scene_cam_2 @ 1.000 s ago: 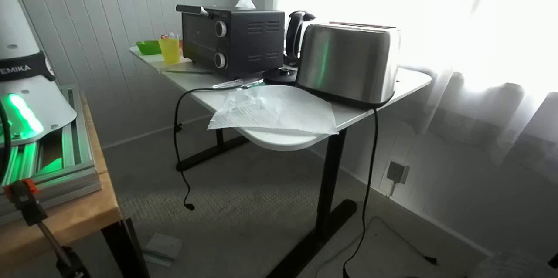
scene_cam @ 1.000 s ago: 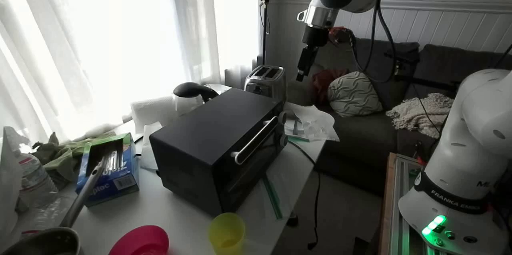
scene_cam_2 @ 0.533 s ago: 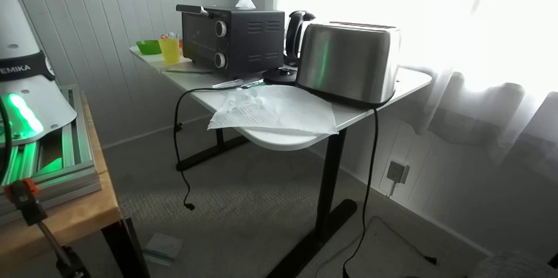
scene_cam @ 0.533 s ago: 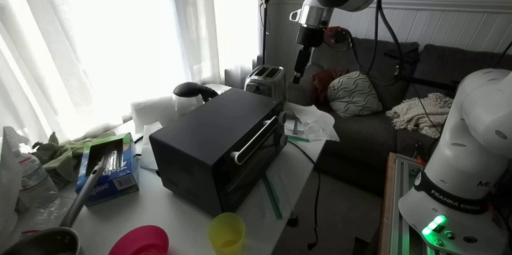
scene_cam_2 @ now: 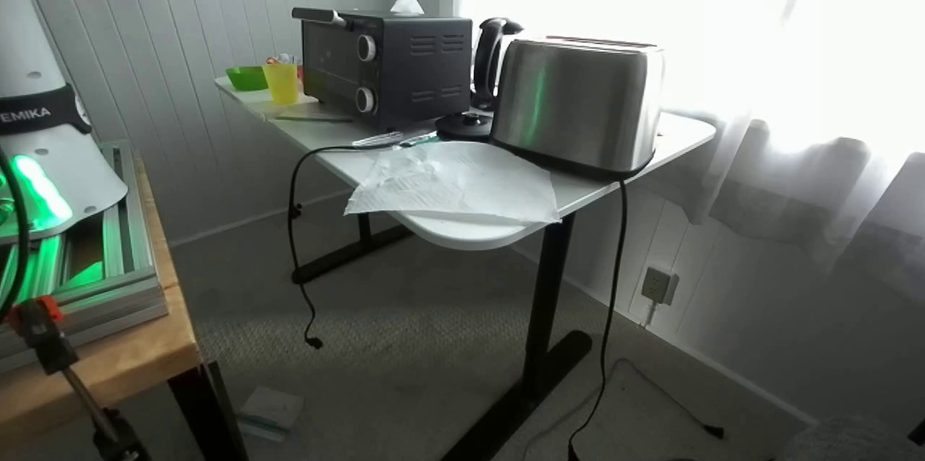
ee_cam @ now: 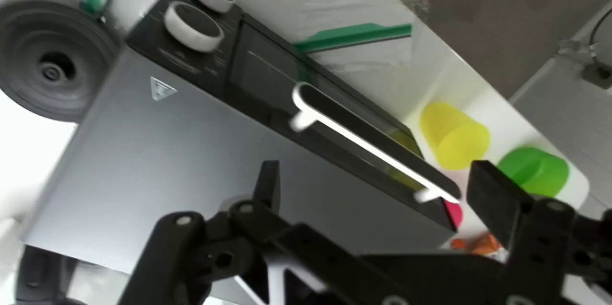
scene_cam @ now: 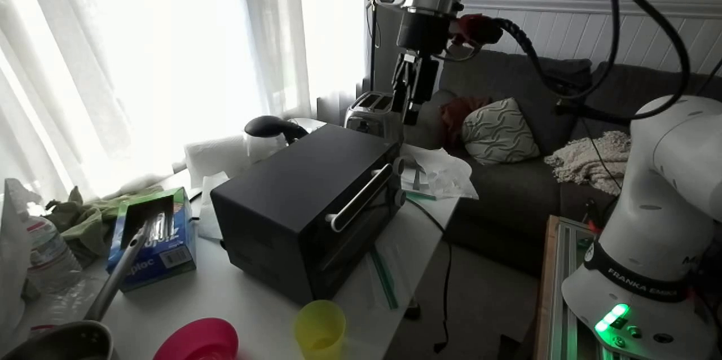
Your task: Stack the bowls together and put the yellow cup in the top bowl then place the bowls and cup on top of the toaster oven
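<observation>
Claw spread wide and empty, and I've just twisted it round high over the toaster oven, seemingly nearer the yellow cup, which stands on the table beside the oven. Pink bowl and green bowl sit apart: no stack yet (all three unmoved). Looks like my approach to the first bowl!
</observation>
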Motion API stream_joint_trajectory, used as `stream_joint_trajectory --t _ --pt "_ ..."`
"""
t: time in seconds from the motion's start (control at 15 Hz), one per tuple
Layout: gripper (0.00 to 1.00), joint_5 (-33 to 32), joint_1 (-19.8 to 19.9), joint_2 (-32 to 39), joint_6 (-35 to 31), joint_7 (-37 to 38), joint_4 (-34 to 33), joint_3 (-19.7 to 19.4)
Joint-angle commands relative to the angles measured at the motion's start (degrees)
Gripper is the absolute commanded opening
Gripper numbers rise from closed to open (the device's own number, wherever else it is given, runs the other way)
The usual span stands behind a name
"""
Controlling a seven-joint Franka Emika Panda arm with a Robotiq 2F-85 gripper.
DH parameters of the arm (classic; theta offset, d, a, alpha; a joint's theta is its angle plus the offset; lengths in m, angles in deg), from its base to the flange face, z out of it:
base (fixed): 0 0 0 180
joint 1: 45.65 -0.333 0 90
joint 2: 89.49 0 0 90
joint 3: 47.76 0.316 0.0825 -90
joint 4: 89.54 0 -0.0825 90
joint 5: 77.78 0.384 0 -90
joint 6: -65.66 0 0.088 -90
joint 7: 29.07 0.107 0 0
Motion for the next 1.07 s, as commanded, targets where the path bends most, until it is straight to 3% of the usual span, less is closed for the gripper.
stream_joint_trajectory --t 0.0,0.6,1.0 --pt "1.0 5.69 -5.21 -3.06 1.3 -6.11 1.73 1.4" --pt "1.0 13.61 -16.6 -1.14 -0.43 -16.09 4.14 10.12" --pt "1.0 13.12 -16.84 -0.11 0.09 -15.88 3.31 12.68"
